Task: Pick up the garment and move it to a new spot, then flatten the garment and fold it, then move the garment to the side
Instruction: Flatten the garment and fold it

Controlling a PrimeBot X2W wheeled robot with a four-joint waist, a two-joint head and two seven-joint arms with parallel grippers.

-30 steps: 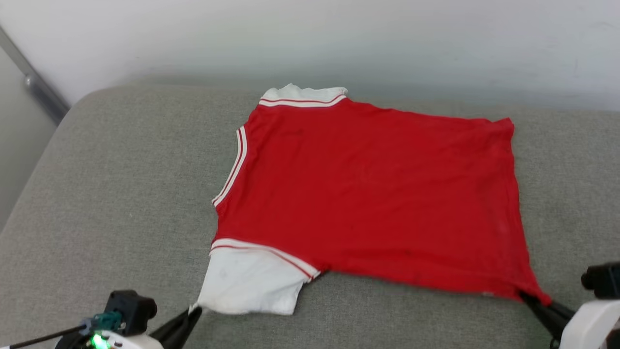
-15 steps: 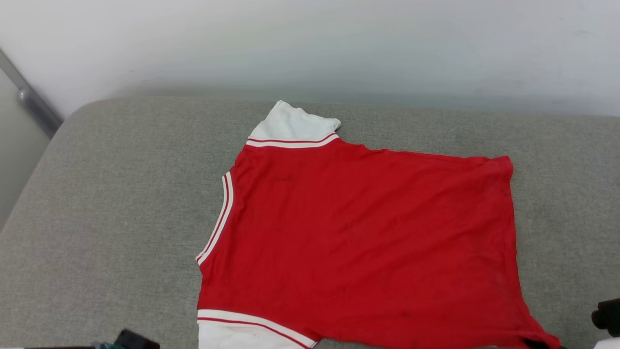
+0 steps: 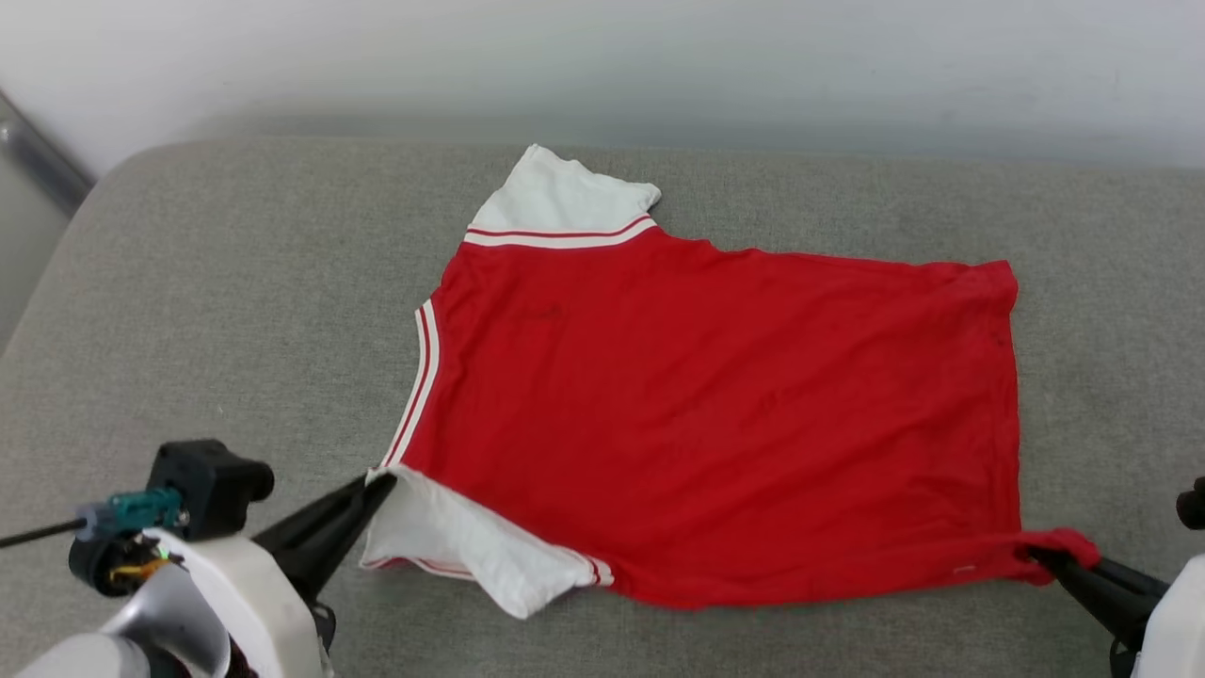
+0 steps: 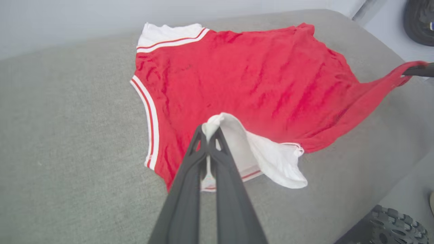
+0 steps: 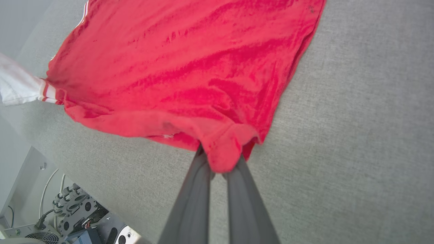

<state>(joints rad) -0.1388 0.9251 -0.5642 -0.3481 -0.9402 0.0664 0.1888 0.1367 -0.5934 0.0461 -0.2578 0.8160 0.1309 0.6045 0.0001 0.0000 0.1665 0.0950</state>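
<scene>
The red garment [image 3: 715, 405] lies spread on the grey cushion, its neckline trim to the left and its hem to the right. One white sleeve [image 3: 555, 198] points to the far side. My left gripper [image 3: 377, 482] is shut on the near white sleeve [image 4: 261, 149], which it has lifted and folded toward the red body. At the lower right, my right gripper [image 3: 1040, 557] is shut on the near hem corner [image 5: 225, 149], with red cloth bunched over its fingertips. The near edge of the garment is raised off the cushion between the two grips.
The grey cushion [image 3: 216, 311] runs to a pale wall at the back and a metal rail [image 3: 38, 160] at the far left. Beyond the cushion's near edge are wheels [image 4: 396, 227] and electronics with cables [image 5: 67, 210]. Bare cushion lies left and right of the garment.
The head camera has shifted up and then down. The near white sleeve, flat a second ago, is now lifted and folded inward by my left gripper; the near hem corner is pulled up.
</scene>
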